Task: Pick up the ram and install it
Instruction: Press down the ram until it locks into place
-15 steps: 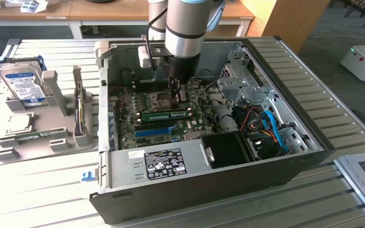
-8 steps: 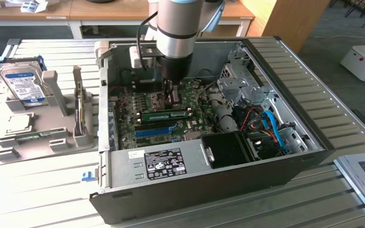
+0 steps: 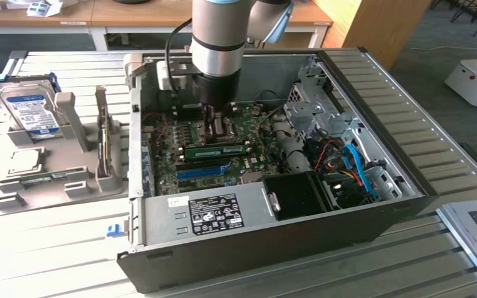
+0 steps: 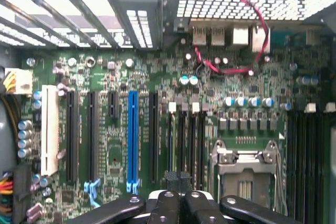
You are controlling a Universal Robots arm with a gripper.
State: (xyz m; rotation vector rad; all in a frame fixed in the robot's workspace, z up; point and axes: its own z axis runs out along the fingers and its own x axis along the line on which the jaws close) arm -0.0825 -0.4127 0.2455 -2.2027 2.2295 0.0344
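The gripper (image 3: 219, 127) hangs inside the open computer case (image 3: 404, 186), its dark fingers pressed together with nothing between them, poised just above the green motherboard (image 3: 184, 133). In the wrist view the closed black fingers (image 4: 181, 203) meet over the board's textured surface of solder points and small cylindrical capacitors.

The ram (image 3: 216, 149), a long thin green stick with black chips, stands upright in a slot on the board just below the gripper's tips in the exterior view, toward the near side of the case, apart from the fingers. Next beyond it on that same side lies the long blue plastic slot (image 3: 201, 169), which in the wrist view (image 4: 132, 135) stands among parallel black slots. The square metal processor socket (image 4: 245, 174) sits close beside the fingers.

Well off from the gripper, outside the case toward the exterior view's left, a grey moulded stand (image 3: 64, 161) holds a boxy silver hard drive (image 3: 27, 108) upright. Everything rests on a ribbed, slatted metal table (image 3: 48, 261).
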